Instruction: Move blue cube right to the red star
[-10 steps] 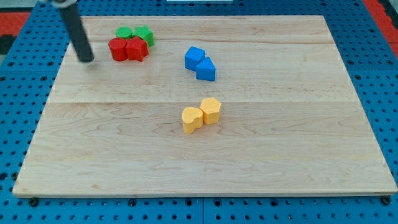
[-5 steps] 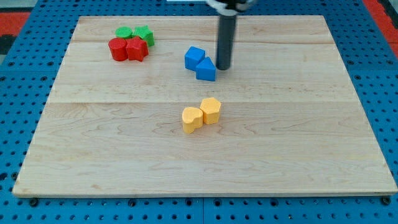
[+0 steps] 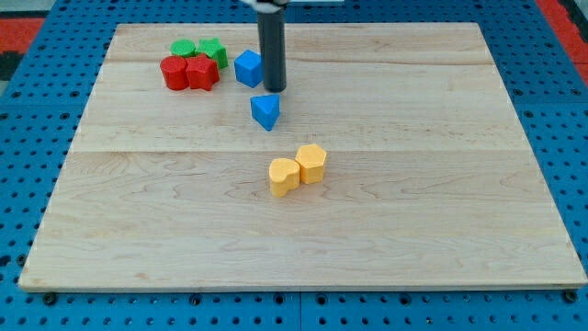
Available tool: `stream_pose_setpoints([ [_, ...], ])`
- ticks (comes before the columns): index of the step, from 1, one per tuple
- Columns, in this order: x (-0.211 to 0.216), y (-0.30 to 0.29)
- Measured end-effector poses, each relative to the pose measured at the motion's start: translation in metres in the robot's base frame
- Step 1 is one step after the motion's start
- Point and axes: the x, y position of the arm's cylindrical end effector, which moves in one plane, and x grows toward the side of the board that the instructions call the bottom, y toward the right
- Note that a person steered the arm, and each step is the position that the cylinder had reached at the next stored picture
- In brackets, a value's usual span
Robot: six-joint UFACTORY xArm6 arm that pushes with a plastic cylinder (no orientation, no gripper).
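Note:
The blue cube (image 3: 247, 68) sits on the wooden board (image 3: 413, 184) near the view's top, a short gap to the right of the red star (image 3: 201, 72). A red round block (image 3: 174, 72) touches the star's left side. My tip (image 3: 273, 88) stands just right of the blue cube, close to its lower right corner. A second blue block, wedge-shaped (image 3: 265, 111), lies just below my tip.
A green round block (image 3: 184, 48) and a green star (image 3: 213, 51) sit right behind the red blocks. Two yellow blocks (image 3: 285, 175) (image 3: 311, 163) touch each other near the board's middle. Blue pegboard surrounds the board.
My tip swept left from the right of the blue blocks. The blue cube slid up-left toward the red star. The blue wedge slid left and down, apart from the cube.

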Motion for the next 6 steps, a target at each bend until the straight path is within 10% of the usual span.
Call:
stream_pose_setpoints([
  [4, -0.072, -0.019],
  [6, -0.035, -0.03],
])
